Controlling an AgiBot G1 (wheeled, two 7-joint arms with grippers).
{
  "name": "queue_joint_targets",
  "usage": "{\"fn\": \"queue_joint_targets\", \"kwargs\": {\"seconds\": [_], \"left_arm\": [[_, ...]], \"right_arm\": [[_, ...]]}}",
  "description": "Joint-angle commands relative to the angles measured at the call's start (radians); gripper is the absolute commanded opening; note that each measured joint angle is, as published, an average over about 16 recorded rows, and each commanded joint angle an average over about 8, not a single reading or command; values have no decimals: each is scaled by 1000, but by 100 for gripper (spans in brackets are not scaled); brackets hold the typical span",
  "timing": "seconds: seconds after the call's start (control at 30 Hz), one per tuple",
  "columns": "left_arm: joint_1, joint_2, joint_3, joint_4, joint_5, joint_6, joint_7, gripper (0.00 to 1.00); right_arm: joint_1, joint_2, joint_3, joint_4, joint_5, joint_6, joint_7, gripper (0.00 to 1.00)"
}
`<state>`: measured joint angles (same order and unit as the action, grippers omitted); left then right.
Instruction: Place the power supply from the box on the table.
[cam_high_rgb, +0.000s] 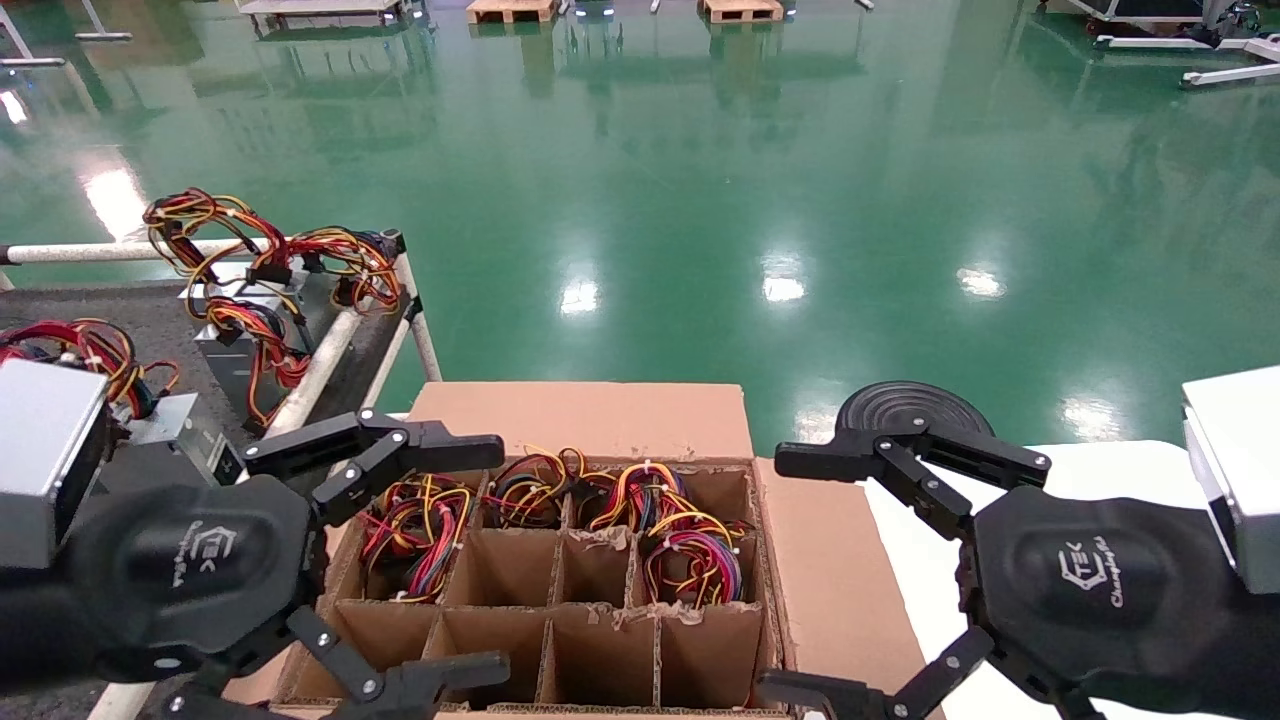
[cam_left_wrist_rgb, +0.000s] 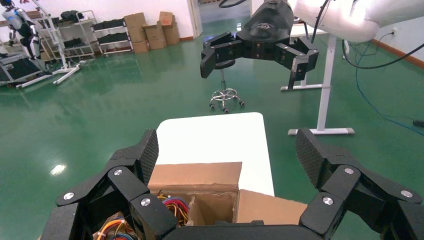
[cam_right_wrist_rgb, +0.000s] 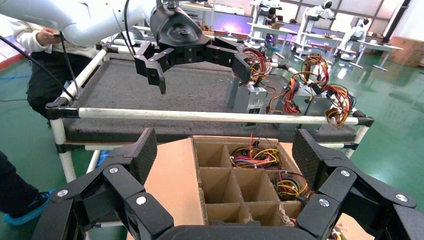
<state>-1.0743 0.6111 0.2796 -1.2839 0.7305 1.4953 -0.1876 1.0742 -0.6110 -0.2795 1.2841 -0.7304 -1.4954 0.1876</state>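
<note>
1. Head view, starting at your left: the table (cam_high_rgb: 170, 320), dark grey and speckled with white rails, already carries several silver power units with tangled wires.
2. Your left gripper (cam_high_rgb: 480, 565) hangs over the left edge of the box (cam_high_rgb: 590, 420). Its fingers (cam_high_rgb: 440, 452) are spread wide and hold nothing.
3. Between the two grippers, the box sits open with its cardboard grid showing. The nearest cells look empty; the far row holds wire bundles.
4. The power supply (cam_high_rgb: 415, 530) nearest your left gripper lies in the left cell of the middle row, where you see only its red, yellow and black wires; the metal body is hidden below them. It lies just beyond and below the upper left finger, not between the fingers and not touched by them.
5. More wire bundles fill the neighbouring far cells toward the right.
6. Your right gripper (cam_high_rgb: 790, 575) hangs over the right flap of the box, above the white tabletop (cam_high_rgb: 1100, 470). Its fingers (cam_high_rgb: 830, 462) are also fully spread and empty.
7. Right wrist view confirms it: the left gripper (cam_right_wrist_rgb: 197, 62) hovers above the table's near rail with fingers apart, clear of the box (cam_right_wrist_rgb: 175, 180) and its wires.
</note>
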Motion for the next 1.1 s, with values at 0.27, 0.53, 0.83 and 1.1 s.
{"fn": "queue_joint_targets", "kwargs": {"seconds": [0.27,0.53,0.83,1.1], "left_arm": [[0,0,0,0,0,0,0,100],[0,0,0,0,0,0,0,100],[0,0,0,0,0,0,0,100],[0,0,0,0,0,0,0,100]], "right_arm": [[0,0,0,0,0,0,0,100],[0,0,0,0,0,0,0,95],[0,0,0,0,0,0,0,0],[0,0,0,0,0,0,0,0]]}}
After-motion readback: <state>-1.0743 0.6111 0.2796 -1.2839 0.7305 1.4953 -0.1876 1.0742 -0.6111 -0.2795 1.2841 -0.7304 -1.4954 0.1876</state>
